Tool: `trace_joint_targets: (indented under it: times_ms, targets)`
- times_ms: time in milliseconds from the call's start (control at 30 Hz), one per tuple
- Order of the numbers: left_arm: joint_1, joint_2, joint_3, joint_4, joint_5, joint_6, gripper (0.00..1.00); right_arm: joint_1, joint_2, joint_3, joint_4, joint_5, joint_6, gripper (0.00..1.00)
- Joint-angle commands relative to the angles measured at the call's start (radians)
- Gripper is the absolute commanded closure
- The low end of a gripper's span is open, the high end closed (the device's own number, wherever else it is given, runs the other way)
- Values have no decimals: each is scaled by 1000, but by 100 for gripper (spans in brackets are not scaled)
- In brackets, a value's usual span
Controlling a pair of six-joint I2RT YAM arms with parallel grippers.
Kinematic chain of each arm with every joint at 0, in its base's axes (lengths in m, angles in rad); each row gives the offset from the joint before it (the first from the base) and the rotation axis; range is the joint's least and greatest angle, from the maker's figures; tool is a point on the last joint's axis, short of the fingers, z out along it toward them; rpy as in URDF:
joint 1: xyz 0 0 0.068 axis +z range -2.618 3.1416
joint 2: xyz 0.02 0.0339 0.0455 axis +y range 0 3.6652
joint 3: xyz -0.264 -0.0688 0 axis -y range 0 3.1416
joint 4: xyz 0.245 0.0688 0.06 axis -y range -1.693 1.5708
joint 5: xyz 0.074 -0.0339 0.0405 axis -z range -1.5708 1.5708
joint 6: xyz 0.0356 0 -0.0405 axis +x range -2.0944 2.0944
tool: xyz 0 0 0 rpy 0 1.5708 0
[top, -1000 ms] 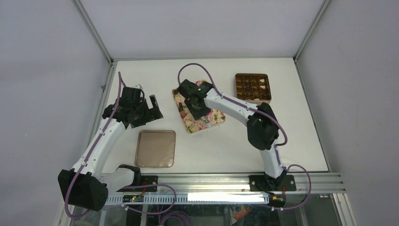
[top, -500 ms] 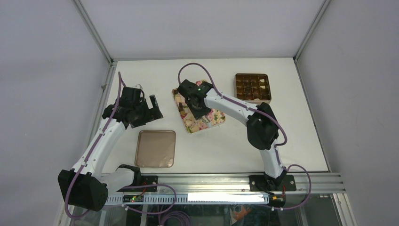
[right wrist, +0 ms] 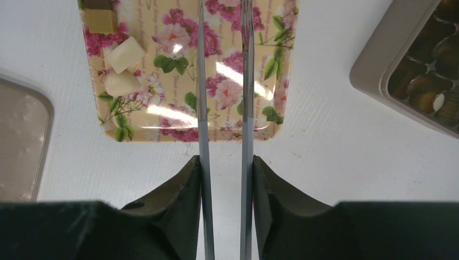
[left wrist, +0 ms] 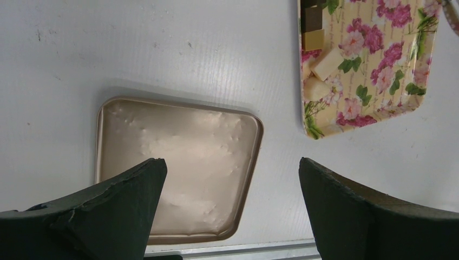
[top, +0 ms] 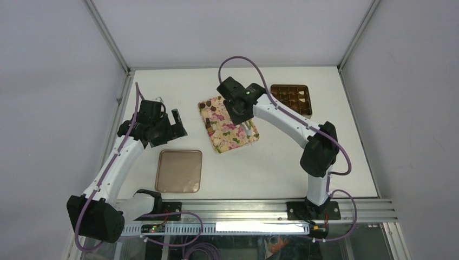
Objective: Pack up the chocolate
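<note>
Several dark chocolate pieces lie at the far left of a floral tray, with pale pieces near its front corner. In the left wrist view a dark piece shows at the tray's top edge. More pieces sit in the brown grid box. My right gripper hangs above the tray, shut on thin metal tongs. The blades run off the top of the right wrist view, so their tips are hidden. My left gripper is open and empty, to the left of the tray.
A flat tan lid lies near the front edge, under my left gripper. The box's rim is to the right of the tongs. Metal frame rails border the table at the left and back.
My right arm has lifted and swung back to the right off the tray's left half, uncovering the dark pieces there. The left arm has not moved.
</note>
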Motion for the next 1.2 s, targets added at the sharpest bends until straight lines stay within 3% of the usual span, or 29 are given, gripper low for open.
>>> trace_joint_targets:
  times_ms: [0, 367, 600, 1167]
  targets:
    - [13, -21, 9, 28, 1, 7, 1, -37, -99, -4, 17, 44, -8, 91]
    - [13, 14, 39, 29, 0, 9, 1, -294, -215, -116, 69, -2, -23, 90]
    - [13, 34, 34, 36, -20, 4, 1, -455, -144, -83, 75, -69, -28, 90]
    - [16, 60, 48, 37, -32, 19, 1, -553, 27, 55, 91, -118, -28, 89]
